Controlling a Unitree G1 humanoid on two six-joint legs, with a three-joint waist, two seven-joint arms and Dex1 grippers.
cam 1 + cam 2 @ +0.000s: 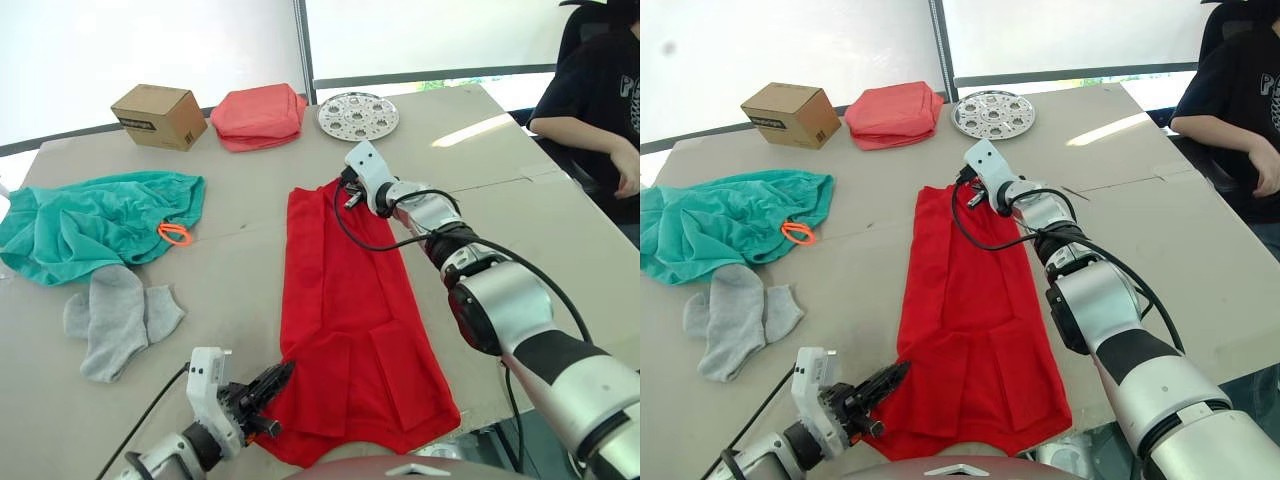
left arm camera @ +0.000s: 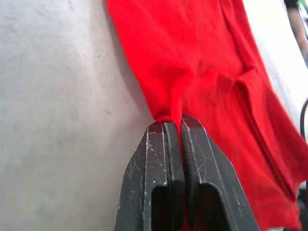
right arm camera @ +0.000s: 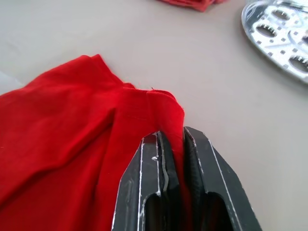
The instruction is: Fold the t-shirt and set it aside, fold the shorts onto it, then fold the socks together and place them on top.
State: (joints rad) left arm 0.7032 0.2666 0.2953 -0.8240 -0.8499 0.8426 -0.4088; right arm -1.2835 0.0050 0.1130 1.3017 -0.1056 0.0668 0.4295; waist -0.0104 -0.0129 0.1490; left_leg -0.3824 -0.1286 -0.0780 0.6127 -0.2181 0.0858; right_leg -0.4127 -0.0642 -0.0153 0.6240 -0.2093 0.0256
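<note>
red t-shirt (image 1: 350, 320) lies as a long strip mid-table; left gripper (image 1: 268, 385) pinches its near left corner, right gripper (image 3: 175, 139) pinches the far edge, both about to let go; shorts (image 1: 95, 225) and socks (image 1: 118, 315) wait left

We can read no text anywhere. The brown cardboard box (image 1: 159, 116), at the table's eleven o'clock, bears a dark label too small to make out. White print on the person's black shirt (image 1: 598, 85) is cut off, illegible.
</note>
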